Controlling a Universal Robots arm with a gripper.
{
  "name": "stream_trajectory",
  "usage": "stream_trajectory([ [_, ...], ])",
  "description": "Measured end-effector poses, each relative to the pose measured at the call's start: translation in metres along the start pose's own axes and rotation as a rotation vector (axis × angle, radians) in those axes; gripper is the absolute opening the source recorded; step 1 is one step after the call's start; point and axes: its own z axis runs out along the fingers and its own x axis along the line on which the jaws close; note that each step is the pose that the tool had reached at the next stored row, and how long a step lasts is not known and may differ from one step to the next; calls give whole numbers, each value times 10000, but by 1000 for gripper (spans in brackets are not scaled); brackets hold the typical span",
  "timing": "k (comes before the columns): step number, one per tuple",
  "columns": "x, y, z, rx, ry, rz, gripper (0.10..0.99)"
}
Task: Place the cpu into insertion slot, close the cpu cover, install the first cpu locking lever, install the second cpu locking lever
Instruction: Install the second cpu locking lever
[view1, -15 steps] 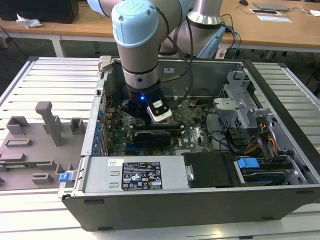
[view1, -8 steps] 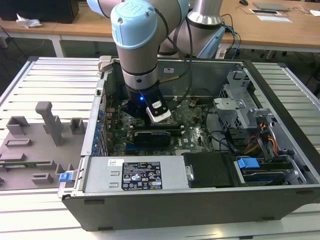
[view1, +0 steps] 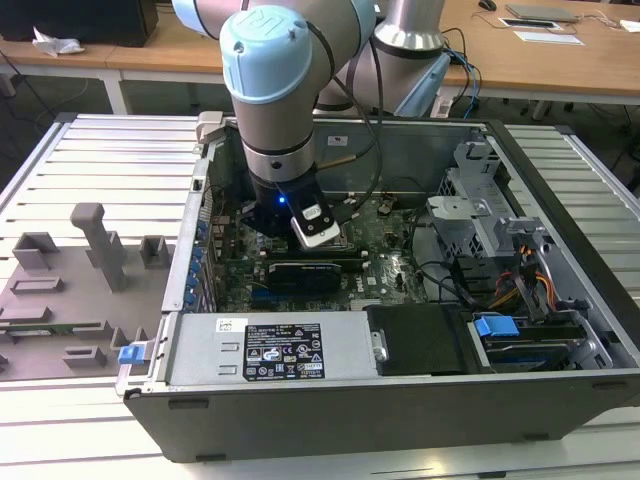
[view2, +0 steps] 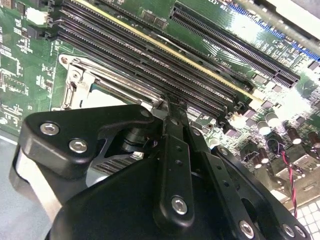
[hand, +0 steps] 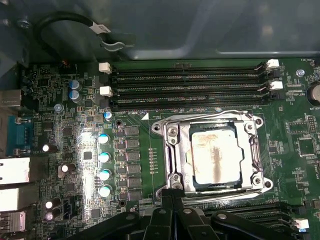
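In the first wrist view the cpu (hand: 216, 157), a pale stained metal square, lies in the insertion slot (hand: 170, 132) on the green motherboard. The silver cpu cover (hand: 186, 150) lies flat over it and frames it. Thin steel lever wires run along two opposite sides of the socket (hand: 210, 119) (hand: 225, 191). My gripper (hand: 171, 194) is shut, its black fingers pressed together, tips at the socket's corner by one lever wire. The second wrist view shows the closed gripper (view2: 168, 107) meeting the steel edge of the slot (view2: 75, 80). In the exterior view the arm's wrist (view1: 285, 200) reaches down into the open computer case.
Long black memory slots (hand: 190, 87) run beside the socket. Capacitors (hand: 104, 155) and port blocks stand on the other side. A black cable (hand: 75, 22) loops above the board. The case holds a power supply (view1: 270, 350) and drive cage (view1: 490, 230). A grey fixture tray (view1: 80, 290) lies at the exterior view's left.
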Motion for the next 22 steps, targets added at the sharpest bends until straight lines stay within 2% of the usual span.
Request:
stream_trajectory([
  [13, 0, 2, -7, -2, -4, 0, 106],
  [19, -11, 21, -116, 3, -1, 0, 106],
  [20, -16, 27, -150, 13, -2, 0, 106],
  [22, -24, 31, -168, 66, 1, -7, 106],
])
